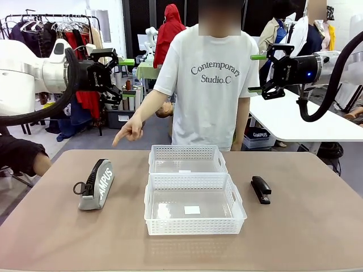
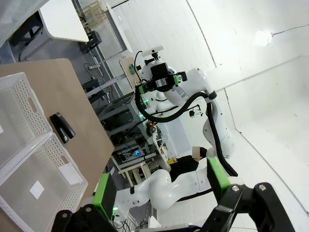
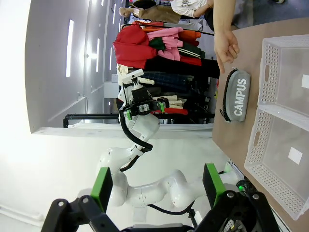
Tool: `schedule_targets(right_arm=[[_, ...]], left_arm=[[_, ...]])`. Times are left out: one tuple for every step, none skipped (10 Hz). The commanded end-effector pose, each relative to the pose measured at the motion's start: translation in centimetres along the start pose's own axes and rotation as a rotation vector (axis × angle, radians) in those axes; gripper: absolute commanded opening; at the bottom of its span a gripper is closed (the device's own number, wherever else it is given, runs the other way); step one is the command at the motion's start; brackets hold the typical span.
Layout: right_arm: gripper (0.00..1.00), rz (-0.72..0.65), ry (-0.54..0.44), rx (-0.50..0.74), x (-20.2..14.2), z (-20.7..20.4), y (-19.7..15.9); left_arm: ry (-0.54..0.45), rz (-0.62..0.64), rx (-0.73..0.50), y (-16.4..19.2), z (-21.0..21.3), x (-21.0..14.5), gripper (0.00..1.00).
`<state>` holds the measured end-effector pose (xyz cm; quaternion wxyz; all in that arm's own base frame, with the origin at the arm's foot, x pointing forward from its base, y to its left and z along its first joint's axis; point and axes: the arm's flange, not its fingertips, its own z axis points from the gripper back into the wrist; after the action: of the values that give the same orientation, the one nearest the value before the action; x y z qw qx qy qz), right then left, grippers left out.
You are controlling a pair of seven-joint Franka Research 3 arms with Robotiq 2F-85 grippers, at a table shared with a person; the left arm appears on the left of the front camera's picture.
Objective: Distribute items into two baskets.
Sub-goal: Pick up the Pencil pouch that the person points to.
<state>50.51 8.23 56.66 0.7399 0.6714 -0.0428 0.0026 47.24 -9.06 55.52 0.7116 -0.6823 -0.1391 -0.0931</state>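
- The left fingers (image 1: 127, 62) are spread apart and grip nothing. They hang in the air high above the tabletop's (image 1: 312, 226) far left corner and point toward the middle.
- In the left wrist view the same left fingers (image 2: 105, 191) rise with their green pads wide apart and only the room between them.
- The right fingers (image 1: 258, 56) are likewise spread and bare, held high above the far right corner and pointing toward the middle.
- In the right wrist view the right fingers (image 3: 211, 184) show the same wide gap between the green pads.
- The person's hand (image 1: 129, 131) hovers over the far edge, left of the middle, index finger pointing down at the tabletop beyond the pouch (image 1: 97, 184). In the right wrist view the hand (image 3: 227, 48) sits just past the pouch's (image 3: 237, 96) far end.
- The pouch lies on the left part of the tabletop, zipper to the left and white lettering facing the baskets, apart from them.
- The far basket (image 1: 187, 152) and the near basket (image 1: 195, 225) stand in the middle, one behind the other, walls touching, each with a small white label on its floor.
- The stapler (image 1: 261, 188) lies flat on the right part of the tabletop, near the near basket's right wall but apart from it. It also shows in the left wrist view (image 2: 63, 127).
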Motion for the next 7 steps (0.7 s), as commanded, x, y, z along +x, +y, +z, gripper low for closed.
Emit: schedule_targets(right_arm=[[1.0,0.0,0.0,0.002,0.0,0.0,0.1],[1.0,0.0,0.0,0.002,0.0,0.0,0.1],[1.0,0.0,0.0,0.002,0.0,0.0,0.1],[1.0,0.0,0.0,0.002,0.0,0.0,0.1],[1.0,0.0,0.0,0.002,0.0,0.0,0.1],[1.0,0.0,0.0,0.002,0.0,0.0,0.1],[1.0,0.0,0.0,0.002,0.0,0.0,0.1]], left_arm=[[-0.002,-0.001,-0.003,-0.1,0.1,0.0,1.0],[-0.002,-0.001,-0.003,-0.1,0.1,0.0,1.0],[-0.002,-0.001,-0.003,-0.1,0.1,0.0,1.0],[0.0,0.0,0.0,0.0,0.0,0.0,1.0],[0.05,0.046,0.101,-1.6,-0.1,0.0,1.0],[0.097,0.064,0.197,-2.9,0.3,0.1,1.0],[0.112,0.062,0.38,-4.2,0.8,0.1,1.0]])
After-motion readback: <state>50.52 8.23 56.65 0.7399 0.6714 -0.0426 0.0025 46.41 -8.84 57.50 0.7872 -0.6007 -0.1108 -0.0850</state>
